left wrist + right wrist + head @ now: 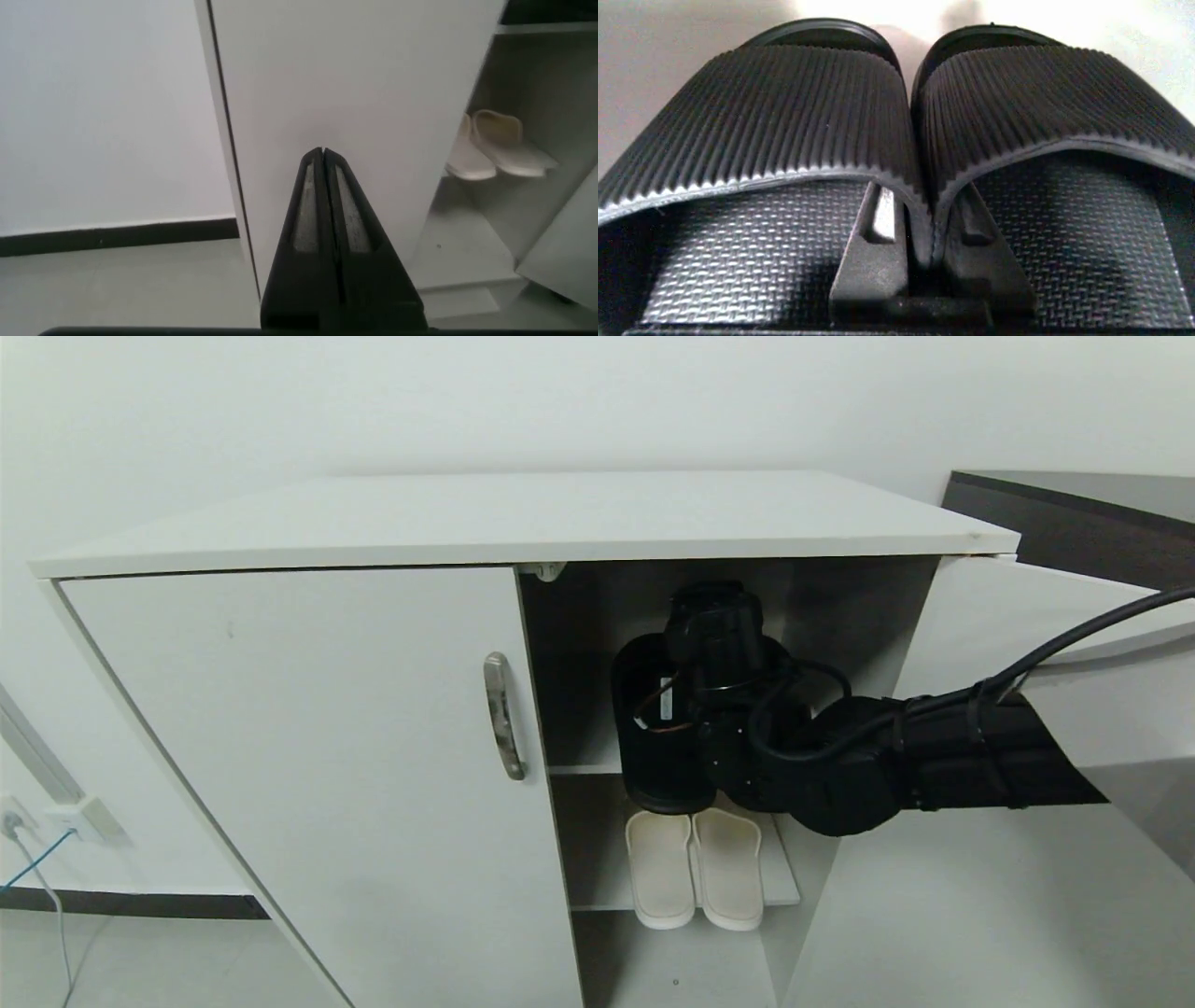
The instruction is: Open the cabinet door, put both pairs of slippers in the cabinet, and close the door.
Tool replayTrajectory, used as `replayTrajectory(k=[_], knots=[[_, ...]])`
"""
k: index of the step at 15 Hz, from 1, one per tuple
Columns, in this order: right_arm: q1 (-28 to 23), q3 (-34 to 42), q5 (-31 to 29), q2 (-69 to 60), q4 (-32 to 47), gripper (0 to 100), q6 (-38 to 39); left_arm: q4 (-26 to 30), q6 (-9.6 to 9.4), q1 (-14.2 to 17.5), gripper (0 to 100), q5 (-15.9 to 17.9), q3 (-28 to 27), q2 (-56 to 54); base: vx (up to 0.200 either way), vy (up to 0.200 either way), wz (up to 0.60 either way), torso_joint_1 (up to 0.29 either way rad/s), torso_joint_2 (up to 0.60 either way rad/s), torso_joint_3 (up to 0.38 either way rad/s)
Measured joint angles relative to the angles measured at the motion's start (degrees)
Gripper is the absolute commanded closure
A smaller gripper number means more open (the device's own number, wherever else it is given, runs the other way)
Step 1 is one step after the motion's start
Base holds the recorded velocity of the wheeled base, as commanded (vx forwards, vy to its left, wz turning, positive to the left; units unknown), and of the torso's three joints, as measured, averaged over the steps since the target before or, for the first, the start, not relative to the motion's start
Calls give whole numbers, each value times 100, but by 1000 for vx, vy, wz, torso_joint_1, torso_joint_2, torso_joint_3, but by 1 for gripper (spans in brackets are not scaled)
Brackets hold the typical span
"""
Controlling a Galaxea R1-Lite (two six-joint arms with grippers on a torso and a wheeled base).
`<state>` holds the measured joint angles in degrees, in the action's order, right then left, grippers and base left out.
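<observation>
Pale floor (pixel 121 289) is running up to a white cabinet (pixel 523 518), whose door at 9 o'clock (pixel 308 728) is sitting closed while the one at 3 o'clock (pixel 962 915) is hanging wide open. Nearest, the left gripper (pixel 322 173) is hovering before the closed door, its fingers pressed together on nothing. Deeper in, the right gripper (pixel 924 229) is sitting inside the upper compartment, its fingers pinching the inner edges of the black slippers (pixel 653 747) together.

That pinch is looking thin. The pair is likely risking splaying or sliding off the upper shelf (pixel 583 768) on release, since its near end is hanging past the shelf's lip. The arm's cable (pixel 1074 635) might also be catching the open door on the way out.

At 6 o'clock of the black pair, the white slippers (pixel 695 868) are lying side by side on the middle shelf (pixel 780 887). They are appearing to overhang its front, which could be fouling the door.
</observation>
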<state>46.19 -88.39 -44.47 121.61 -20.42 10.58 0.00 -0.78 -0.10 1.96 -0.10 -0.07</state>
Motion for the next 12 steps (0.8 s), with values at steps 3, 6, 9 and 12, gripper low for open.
replayTrajectory(k=[3, 6, 9, 12], knots=[[-140, -571, 18, 302, 332, 100, 17, 0, -1, 0, 100, -2, 0, 0, 0, 0, 0, 0, 0, 0], [-265, -1221, 132, 597, 861, 100, 146, 0, -1, 2, 100, -5, 0, 0, 0, 0, 0, 0, 0, 0], [-369, -1935, 424, 818, 1810, 100, 479, 0, 0, -1, 100, -2, 0, 0, 0, 0, 0, 0, 0, 0], [-413, -2509, 651, 1014, 2265, 100, 630, 0, 0, 2, 100, -2, 0, 0, 0, 0, 0, 0, 0, 0]])
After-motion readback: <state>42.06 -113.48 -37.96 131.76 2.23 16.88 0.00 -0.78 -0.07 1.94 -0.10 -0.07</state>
